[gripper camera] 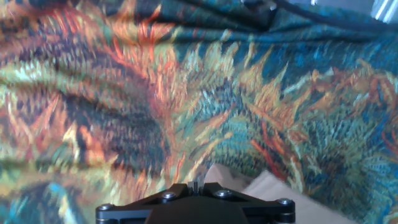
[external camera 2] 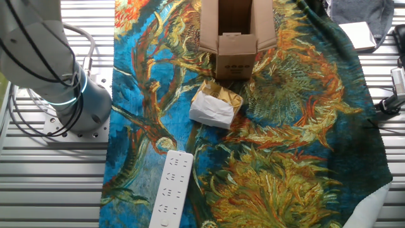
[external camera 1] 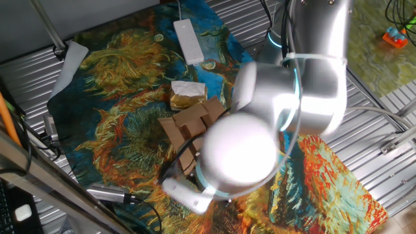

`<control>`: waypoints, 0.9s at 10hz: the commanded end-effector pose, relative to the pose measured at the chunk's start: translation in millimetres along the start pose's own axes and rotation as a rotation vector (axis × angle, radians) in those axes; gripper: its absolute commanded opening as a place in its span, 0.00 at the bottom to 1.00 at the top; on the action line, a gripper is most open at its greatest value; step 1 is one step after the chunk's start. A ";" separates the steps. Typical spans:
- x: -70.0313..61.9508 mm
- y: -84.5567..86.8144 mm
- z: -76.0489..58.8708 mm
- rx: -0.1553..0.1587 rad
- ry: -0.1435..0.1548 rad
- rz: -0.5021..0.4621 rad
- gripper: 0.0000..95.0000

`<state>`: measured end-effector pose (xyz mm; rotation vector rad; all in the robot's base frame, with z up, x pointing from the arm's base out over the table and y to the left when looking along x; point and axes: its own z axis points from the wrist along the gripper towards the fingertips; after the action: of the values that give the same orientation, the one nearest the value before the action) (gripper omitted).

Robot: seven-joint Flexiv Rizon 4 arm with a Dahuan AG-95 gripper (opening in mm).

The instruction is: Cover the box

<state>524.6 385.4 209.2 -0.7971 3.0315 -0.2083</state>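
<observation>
The box (external camera 2: 235, 39) is a small brown cardboard carton at the top of the other fixed view, open, with its flaps spread outward. In one fixed view the box (external camera 1: 187, 125) is partly hidden behind the arm's elbow and wrist. The gripper (gripper camera: 196, 183) shows only in the hand view, at the bottom edge. Its fingertips sit together with nothing between them. It is over a tan cardboard flap (gripper camera: 280, 194) and high above the patterned cloth. The gripper itself is hidden in both fixed views.
A crumpled white-and-tan paper packet (external camera 2: 216, 106) lies next to the box and also shows in both fixed views (external camera 1: 187, 94). A white power strip (external camera 2: 171, 190) lies on the sunflower-print cloth (external camera 2: 297, 145). The robot base (external camera 2: 69, 95) stands on the metal table at the left.
</observation>
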 end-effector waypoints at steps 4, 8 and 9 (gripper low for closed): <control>-3.9 -0.2 -5.1 -0.028 0.081 0.028 0.00; -3.9 -0.2 -5.1 -0.022 0.082 0.040 0.00; -3.9 -0.2 -5.1 -0.023 0.075 0.044 0.00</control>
<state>525.0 384.9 214.1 -0.7427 3.1274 -0.2154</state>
